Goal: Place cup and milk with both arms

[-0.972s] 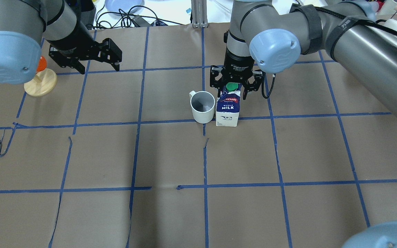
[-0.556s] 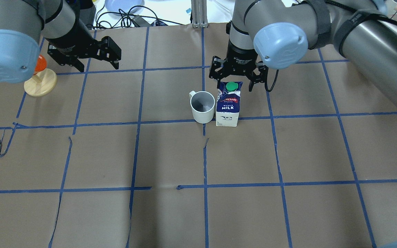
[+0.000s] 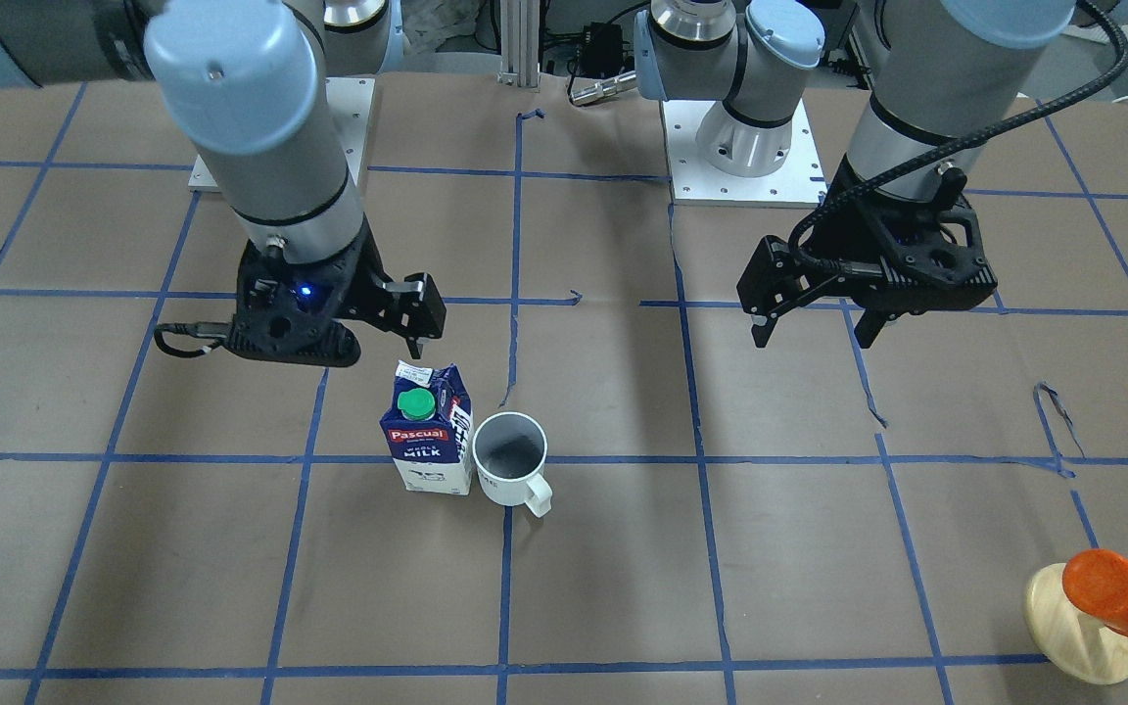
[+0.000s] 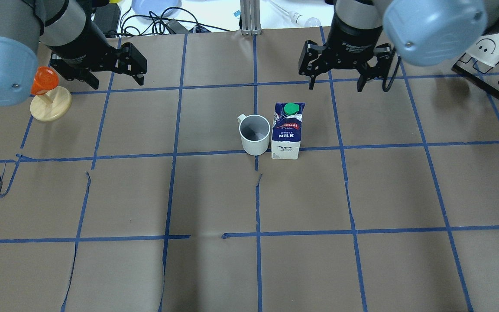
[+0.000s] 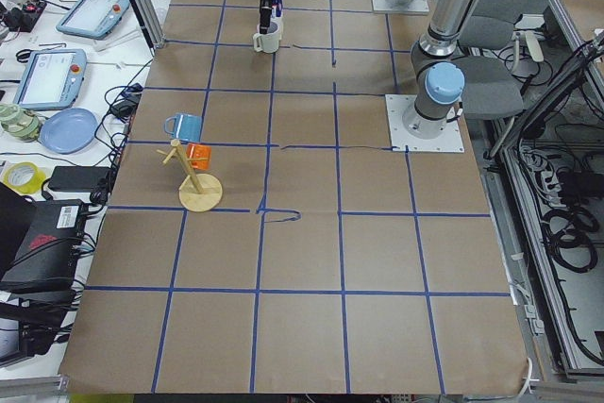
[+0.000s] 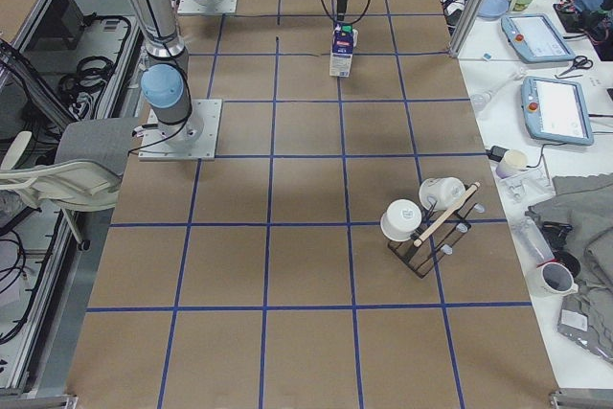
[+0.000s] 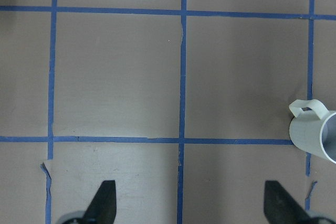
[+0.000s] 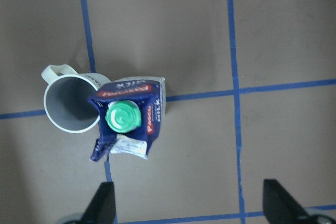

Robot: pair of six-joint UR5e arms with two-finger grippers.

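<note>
The cup (image 4: pixel 254 134), a white mug with a dark grey inside, stands upright near the table's middle with its handle to the far left. The milk (image 4: pixel 287 134), a blue and white carton with a green cap, stands upright on the cup's right and touches it or nearly so. Both show in the front view, cup (image 3: pixel 510 458) and milk (image 3: pixel 427 441), and in the right wrist view, cup (image 8: pixel 68 103) and milk (image 8: pixel 126 119). My right gripper (image 4: pixel 336 83) is open and empty, behind and to the right of the milk. My left gripper (image 4: pixel 115 78) is open and empty, far left of the cup (image 7: pixel 317 135).
A wooden stand with an orange cup (image 4: pixel 50 102) sits at the far left, close to my left arm. A black rack with white cups (image 4: pixel 487 52) is at the far right. Cables and a blue plate (image 4: pixel 154 6) lie beyond the table's far edge.
My right gripper has come off the milk's top and drawn back toward the far right. The milk and cup have not moved. My left gripper has drifted slightly farther back.
</note>
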